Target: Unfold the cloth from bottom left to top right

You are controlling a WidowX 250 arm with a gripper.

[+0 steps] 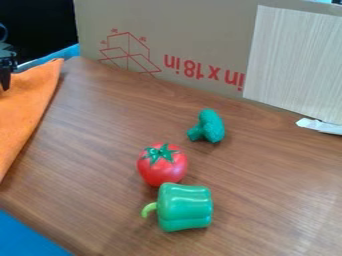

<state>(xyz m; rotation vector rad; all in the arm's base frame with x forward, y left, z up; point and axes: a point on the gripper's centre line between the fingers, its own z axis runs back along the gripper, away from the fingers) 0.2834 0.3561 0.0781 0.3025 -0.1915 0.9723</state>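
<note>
We recorded one orange fabric cloth (25, 102), flat where visible at the brown wood-grain table's (100, 150) left, unfolding apparently advanced, any remaining fold unverifiable; one black gripper (5, 82) at its upper part, jaws apart or together, we could not tell.

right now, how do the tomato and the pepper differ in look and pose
The tomato is red with a dark green leafy cap, while the pepper is green with a paler, yellowish-green stem. The tomato is round; the pepper is blockier, with lobed sides. The tomato sits with its cap up, whereas the pepper lies on its side, stem toward the picture's left. Both look shiny and rest on the wooden table.
</note>
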